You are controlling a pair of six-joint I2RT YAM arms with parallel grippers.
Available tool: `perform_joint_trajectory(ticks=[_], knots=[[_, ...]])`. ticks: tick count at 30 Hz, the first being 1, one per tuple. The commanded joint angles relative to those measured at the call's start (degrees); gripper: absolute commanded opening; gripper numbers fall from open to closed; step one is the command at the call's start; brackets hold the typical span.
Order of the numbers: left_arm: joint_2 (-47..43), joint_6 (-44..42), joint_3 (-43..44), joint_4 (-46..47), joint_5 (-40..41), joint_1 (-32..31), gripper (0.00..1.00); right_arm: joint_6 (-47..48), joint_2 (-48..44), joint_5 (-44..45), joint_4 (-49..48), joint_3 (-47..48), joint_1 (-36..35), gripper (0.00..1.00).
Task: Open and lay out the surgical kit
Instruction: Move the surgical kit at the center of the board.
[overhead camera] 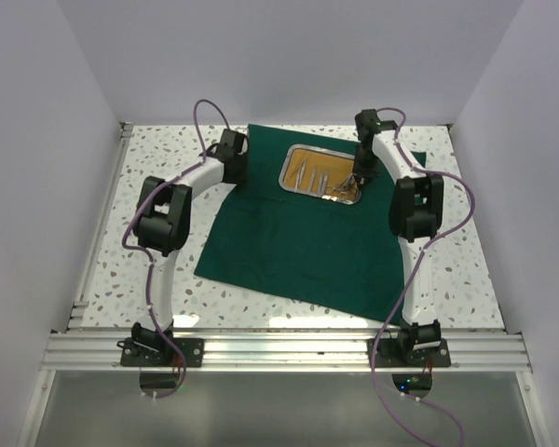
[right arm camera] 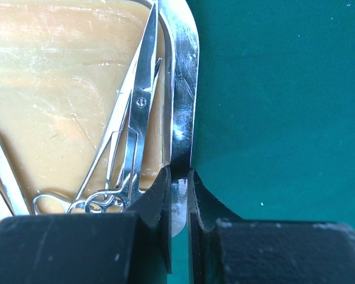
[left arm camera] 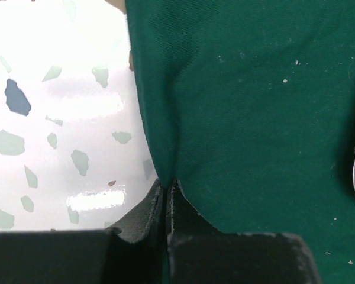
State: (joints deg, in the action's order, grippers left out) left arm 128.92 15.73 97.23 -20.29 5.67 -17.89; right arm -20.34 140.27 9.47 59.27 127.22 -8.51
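Note:
The dark green cloth wrap [overhead camera: 303,247] lies spread open on the table. The steel tray [overhead camera: 289,170] with tan-gold lining sits on its far part, holding silver scissors and forceps [overhead camera: 319,177]. My right gripper [overhead camera: 357,182] is shut on the tray's right rim [right arm camera: 183,118], with one finger inside by the scissors [right arm camera: 136,124] and one outside over the cloth [right arm camera: 284,106]. My left gripper [overhead camera: 235,160] is at the cloth's left edge, shut on a pinch of the green cloth [left arm camera: 242,106]; its fingers [left arm camera: 143,213] meet at the fold.
The speckled white tabletop [overhead camera: 168,168] surrounds the cloth, also bare at the left in the left wrist view [left arm camera: 59,118]. White walls enclose the back and sides. An aluminium rail [overhead camera: 279,349] runs along the near edge by the arm bases.

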Motion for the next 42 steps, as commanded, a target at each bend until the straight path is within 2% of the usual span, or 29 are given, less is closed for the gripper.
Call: perform_joint_trajectory(ticks=[1,7,21,30,37,38,39,40,41,42], knots=[[1.07,2.03,-4.75,-10.11,3.29,3.64,0.00,2.85,-1.93,3.18,3.58,2.59,0.95,0.00],[-4.29,1.85,-11.44,-11.08,4.52,7.95,0.00,3.37,0.53,3.88,4.37,7.86,2.80,0.00],[-12.81,3.35,-19.44,-15.39,8.04,9.36,0.00,5.13,4.31,6.60,3.23,11.20,5.43,0.00],[-15.81,2.82,-22.17,-17.14,11.99,10.77,0.00,7.85,6.50,9.33,2.26,13.23,6.58,0.00],[-15.20,3.00,-20.60,-17.06,13.31,12.62,0.00,8.91,8.18,8.90,1.73,14.81,6.49,0.00],[-14.93,2.99,-19.98,-17.23,13.23,12.70,0.06,8.83,8.44,8.37,1.56,14.73,6.58,0.00],[-14.06,2.91,-18.76,-17.50,13.05,12.70,0.39,8.82,8.36,7.41,1.56,14.55,6.58,0.00],[-13.88,3.08,-18.14,-17.67,13.14,12.70,0.58,8.65,8.44,6.09,1.47,14.29,6.58,0.09],[-13.70,3.34,-17.61,-17.85,13.14,12.70,0.73,8.65,8.36,5.47,1.38,14.11,6.58,0.28],[-13.61,3.61,-16.38,-18.11,13.14,12.70,0.91,8.74,8.27,5.29,1.38,13.85,6.49,0.72]])
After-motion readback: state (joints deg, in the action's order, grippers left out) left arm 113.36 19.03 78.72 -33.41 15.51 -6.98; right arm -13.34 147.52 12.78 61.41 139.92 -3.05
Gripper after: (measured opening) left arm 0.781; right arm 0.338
